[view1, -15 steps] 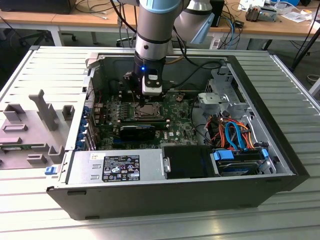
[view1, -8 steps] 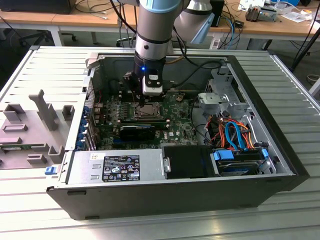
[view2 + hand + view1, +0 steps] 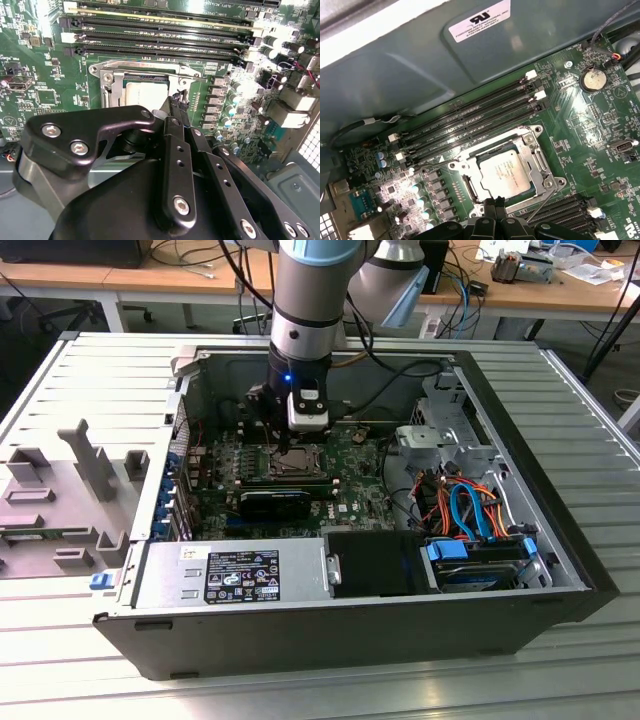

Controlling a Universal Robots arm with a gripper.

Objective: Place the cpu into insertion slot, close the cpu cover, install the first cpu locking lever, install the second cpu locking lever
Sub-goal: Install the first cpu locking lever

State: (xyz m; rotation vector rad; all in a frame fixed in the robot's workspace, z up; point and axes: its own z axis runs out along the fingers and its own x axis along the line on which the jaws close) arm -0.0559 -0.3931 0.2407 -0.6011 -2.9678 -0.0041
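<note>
One cpu [image 3: 504, 171] to mind here, and it lies flat in the insertion slot [image 3: 470, 186], dull metal top up, on the motherboard [image 3: 590, 125] inside the open computer case [image 3: 300, 630]. I judge it light, stiff and thin, smooth enough on top to slip, and delicate underneath (the contact side is what I would fear damaging). Any hold belongs on its bare edges, kept level. The cpu cover [image 3: 540, 161] lies down around it as far as I can tell, showing the metal top through its cut-out. One wire lever [image 3: 440, 162] runs along the socket's edge beside a bank of memory slots [image 3: 470, 125]. The other lever [image 3: 542, 202] angles away from a corner and looks unlatched to me. Such wire is springy and wants a push near its hooked end. My fingers [image 3: 488, 207] hang just beside the socket, drawn together with nothing between them. The case rests on the slatted counter [image 3: 100, 380].
</note>
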